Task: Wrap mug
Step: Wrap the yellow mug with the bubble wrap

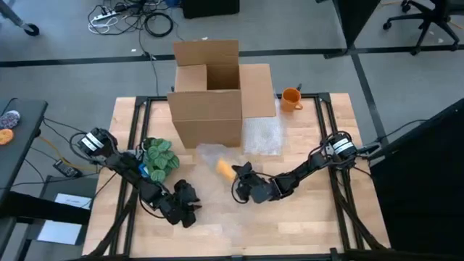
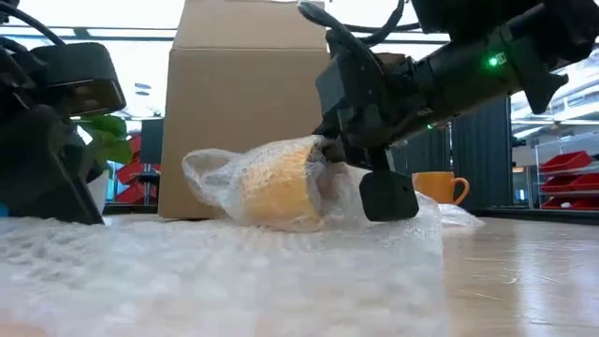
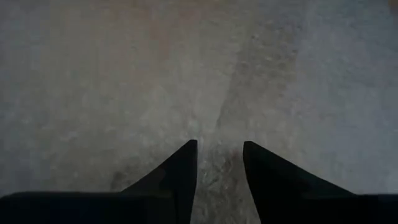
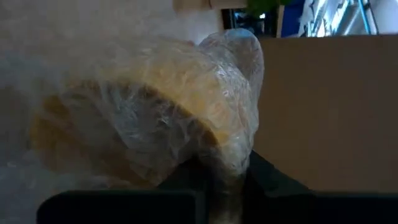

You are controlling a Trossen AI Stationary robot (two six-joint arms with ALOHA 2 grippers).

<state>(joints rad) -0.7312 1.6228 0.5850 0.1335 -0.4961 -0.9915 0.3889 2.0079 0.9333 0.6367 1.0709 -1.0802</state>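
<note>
- The orange ceramic mug (image 2: 279,183) lies on its side near the middle of the wooden tabletop (image 1: 319,217), already loosely covered by the clear bubble-wrap sheet (image 2: 215,271), which has been folded up over it.
- The right tool (image 1: 242,176) sits just beside the mug's right end, and the right wrist view shows its fingers pinched on a gathered fold of the wrap against the mug. I take this hold to be keeping the fold from springing back.
- The left tool (image 1: 187,209) presses low on the near-left part of the sheet; its fingertips (image 3: 186,163) stand slightly apart with wrap between them, seemingly anchoring the sheet so it stays taut. Whether they truly clamp it I cannot tell.
- A brown cardboard box (image 1: 206,90) stands open just beyond the mug, probably waiting for it.
- A second orange mug (image 1: 291,98) sits unwrapped on the far right, beside the box, and a green potted plant (image 1: 159,157) sits on the left.
</note>
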